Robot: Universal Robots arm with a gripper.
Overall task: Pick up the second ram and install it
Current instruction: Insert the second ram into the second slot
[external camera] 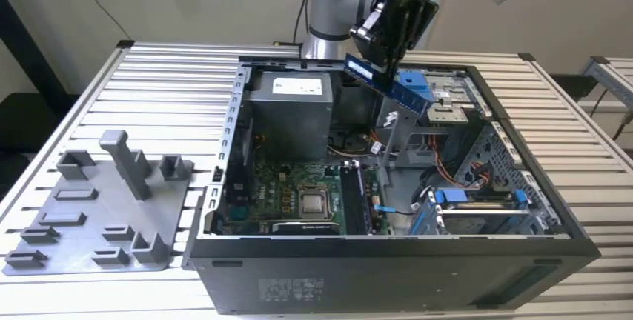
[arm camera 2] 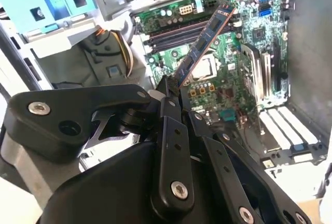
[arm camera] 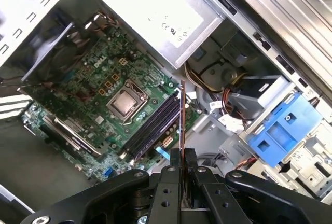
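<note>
My gripper hangs over the open computer case, shut on the second ram, a thin dark board held tilted in the air above the case's back half. In the second wrist view the ram sticks out from the gripper toward the motherboard. In the first wrist view I see the ram edge-on, rising from the gripper. The long black memory slots lie below on the motherboard, beside the processor socket, apart from the ram.
A grey holder plate with upright blocks lies on the slatted table at the exterior view's left. Inside the case stand a grey power supply, blue drive brackets and loose cables. The case walls rise around the motherboard.
</note>
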